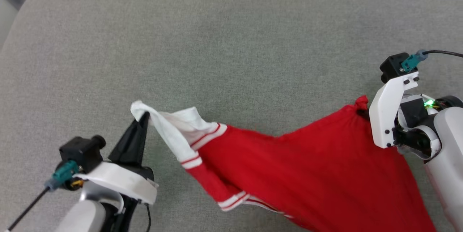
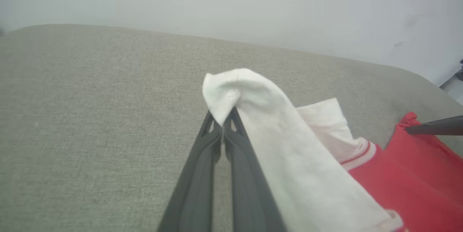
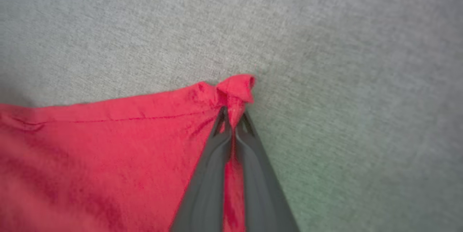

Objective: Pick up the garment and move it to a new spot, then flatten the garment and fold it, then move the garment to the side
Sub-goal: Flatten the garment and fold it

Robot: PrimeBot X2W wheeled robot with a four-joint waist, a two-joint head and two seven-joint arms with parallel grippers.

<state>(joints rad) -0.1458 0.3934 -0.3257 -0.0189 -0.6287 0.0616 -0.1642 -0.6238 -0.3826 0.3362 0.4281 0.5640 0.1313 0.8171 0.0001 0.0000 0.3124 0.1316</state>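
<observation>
The garment (image 1: 300, 167) is red with white sleeves edged in red-and-white stripes, and it hangs stretched between my two grippers above the grey cushion. My left gripper (image 1: 144, 115) is shut on the tip of a white sleeve (image 2: 231, 91) at the lower left of the head view. Far to the right, my right gripper (image 3: 233, 118) is shut on a bunched red corner (image 1: 361, 102) of the hem, its fingertips showing just left of the white wrist bracket in the head view. The cloth sags toward the bottom edge between them. Any lettering is hidden.
A wide grey fabric cushion (image 1: 224, 43) spreads under and beyond the garment. Its rounded back edge meets a pale wall (image 2: 231, 4). The cushion's left corner (image 1: 21, 7) curves away at the upper left.
</observation>
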